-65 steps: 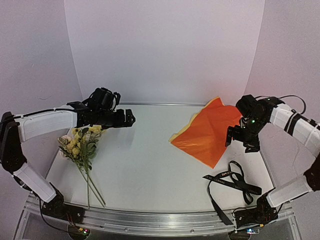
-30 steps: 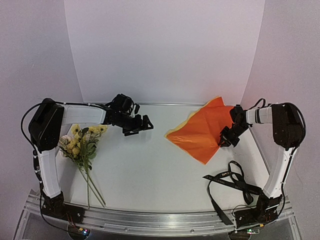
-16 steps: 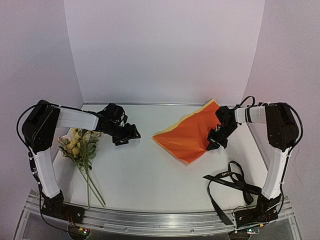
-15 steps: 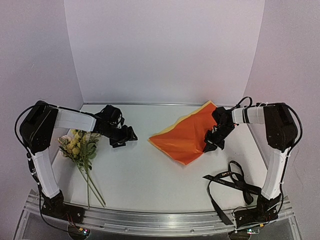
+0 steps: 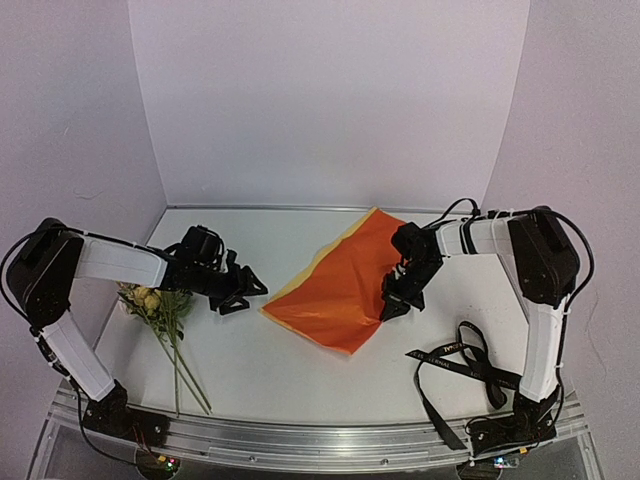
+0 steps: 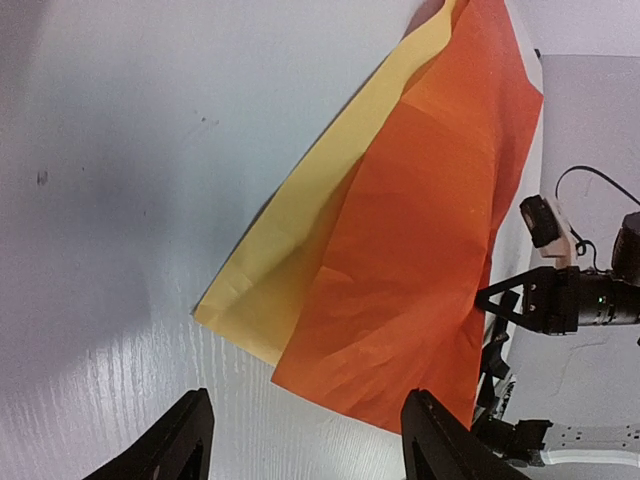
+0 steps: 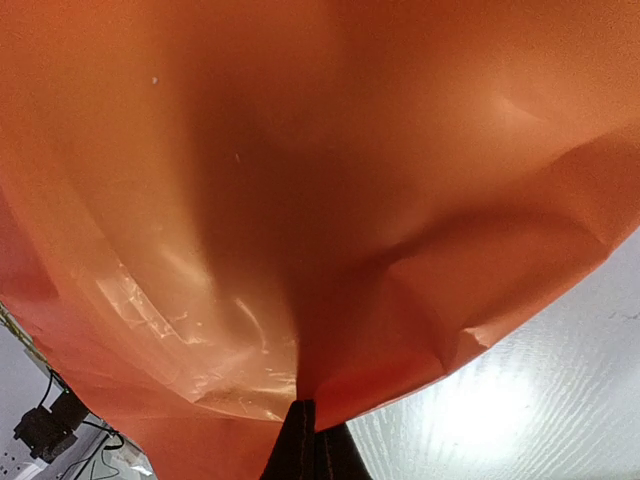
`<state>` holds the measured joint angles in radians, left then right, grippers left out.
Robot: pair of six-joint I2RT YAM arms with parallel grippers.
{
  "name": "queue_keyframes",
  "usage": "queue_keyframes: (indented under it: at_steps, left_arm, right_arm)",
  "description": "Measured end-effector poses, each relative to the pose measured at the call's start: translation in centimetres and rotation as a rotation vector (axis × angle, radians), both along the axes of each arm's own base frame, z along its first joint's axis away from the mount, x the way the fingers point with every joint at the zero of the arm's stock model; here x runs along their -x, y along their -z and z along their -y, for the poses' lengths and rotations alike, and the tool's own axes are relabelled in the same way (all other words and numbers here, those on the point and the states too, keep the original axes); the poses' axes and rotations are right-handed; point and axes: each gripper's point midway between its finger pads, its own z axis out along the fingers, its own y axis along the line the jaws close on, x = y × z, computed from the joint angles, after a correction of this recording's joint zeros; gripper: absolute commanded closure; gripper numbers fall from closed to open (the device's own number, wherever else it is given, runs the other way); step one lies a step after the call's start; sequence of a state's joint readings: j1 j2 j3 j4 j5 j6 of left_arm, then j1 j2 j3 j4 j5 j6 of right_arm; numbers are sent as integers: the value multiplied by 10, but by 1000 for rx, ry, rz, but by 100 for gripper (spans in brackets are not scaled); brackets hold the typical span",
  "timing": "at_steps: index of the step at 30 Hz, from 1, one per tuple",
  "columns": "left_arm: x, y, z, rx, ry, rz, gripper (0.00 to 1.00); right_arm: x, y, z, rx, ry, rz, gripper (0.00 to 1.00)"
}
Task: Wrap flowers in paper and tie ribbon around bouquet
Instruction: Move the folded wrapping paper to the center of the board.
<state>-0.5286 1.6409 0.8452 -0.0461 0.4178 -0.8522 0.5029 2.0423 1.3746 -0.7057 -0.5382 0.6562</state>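
The desk [image 5: 300, 385] carries the same 3 things as 2 seconds ago, but the paper [image 5: 335, 290] has moved. It lay at the right rear then. Now it has been dragged left toward the middle, and its near-left corner lies close to the left gripper [image 5: 245, 292]. The flowers [image 5: 150, 300] at the left edge and the ribbon [image 5: 470, 362] at the near right lie where they did. The right arm has swung inward with the sheet. The left arm has dropped lower and drawn back nearer the flowers.

The top view alone shows the flowers and the whole ribbon, and shows the sheet lying as a tilted diamond between the 2 arms. The left wrist view shows what the top view barely does: a broad pale yellow strip of underside along the paper's [image 6: 420, 270] left edge, folded out from beneath the orange face. It also shows the right arm [image 6: 580, 300] beyond the far side of the sheet. The right wrist view is filled by the paper [image 7: 300, 200], which bulges and creases just in front of the lens. A patch of white desk shows at the lower right.

The right gripper [image 7: 313, 445] has its 2 fingers pressed together, clamped on a pinch of the paper. The left gripper's jaws stand well apart. Nothing is between them, and they point at the sheet's near-left corner without touching it.
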Motion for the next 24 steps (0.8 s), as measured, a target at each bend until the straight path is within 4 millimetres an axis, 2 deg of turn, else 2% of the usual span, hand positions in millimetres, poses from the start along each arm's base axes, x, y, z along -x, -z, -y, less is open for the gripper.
queue_keyframes:
  at_steps: [6, 9, 15, 24]
  left_arm:
    - [25, 26, -6, 48, -48, -121, 33]
    - [31, 31, -7, 59, -56, -150, 34]
    - [26, 23, -5, 81, -66, -122, 35]
    - [15, -1, -1, 122, -84, -61, 37]
  right_arm:
    - [-5, -2, -15, -5, 0, 7, 100]
    - [-6, -2, -21, -7, -1, 8, 100]
    - [-5, 3, -24, 0, 2, -1, 100]
    - [-4, 7, -27, 5, 3, -10, 100]
